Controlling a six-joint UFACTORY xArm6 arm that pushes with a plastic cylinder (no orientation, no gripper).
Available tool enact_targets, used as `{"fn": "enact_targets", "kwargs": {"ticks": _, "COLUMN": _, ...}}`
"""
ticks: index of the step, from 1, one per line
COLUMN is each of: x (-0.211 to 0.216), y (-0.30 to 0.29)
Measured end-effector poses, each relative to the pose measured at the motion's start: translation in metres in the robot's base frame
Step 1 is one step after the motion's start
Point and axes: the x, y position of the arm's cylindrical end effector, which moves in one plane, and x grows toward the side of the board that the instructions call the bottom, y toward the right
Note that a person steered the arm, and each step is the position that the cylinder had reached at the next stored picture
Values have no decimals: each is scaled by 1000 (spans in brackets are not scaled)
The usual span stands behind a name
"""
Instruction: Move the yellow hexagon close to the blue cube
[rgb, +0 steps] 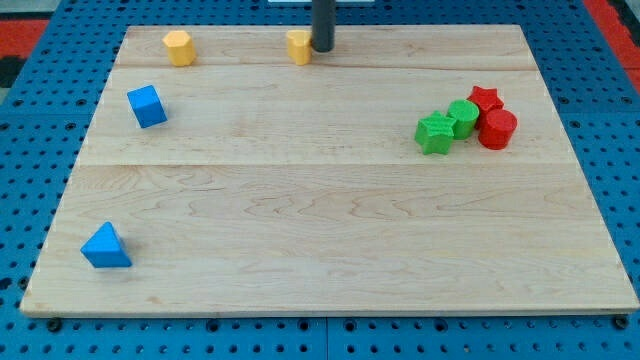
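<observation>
A pale wooden desk (320, 220) lies on a blue perforated board (30, 150). A blue triangular block (106, 247) sits at the view's bottom left. At the right, two green blocks (435, 133) (463, 117), a red star (486, 98) and a red cylinder (497, 129) cluster together, touching.

Yellow hexagon (179, 47) top left — blue cube (147, 106) just below.

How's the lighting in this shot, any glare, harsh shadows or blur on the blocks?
Camera view: light is even and soft, with no glare on the pale wooden board; the blue cube and the blue triangular block cast only faint shadows; the dark rod's tip looks slightly soft beside a yellow block.
</observation>
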Motion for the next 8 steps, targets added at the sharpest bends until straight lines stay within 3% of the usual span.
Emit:
{"fn": "enact_targets", "kwargs": {"ticks": 1, "x": -20, "y": 1}}
{"fn": "enact_targets", "kwargs": {"ticks": 2, "x": -25, "y": -44}}
{"fn": "enact_targets", "kwargs": {"ticks": 4, "x": -2, "y": -82}}
{"fn": "enact_targets", "kwargs": {"ticks": 6, "x": -34, "y": -142}}
{"fn": "enact_targets", "kwargs": {"ticks": 8, "x": 7, "y": -166}}
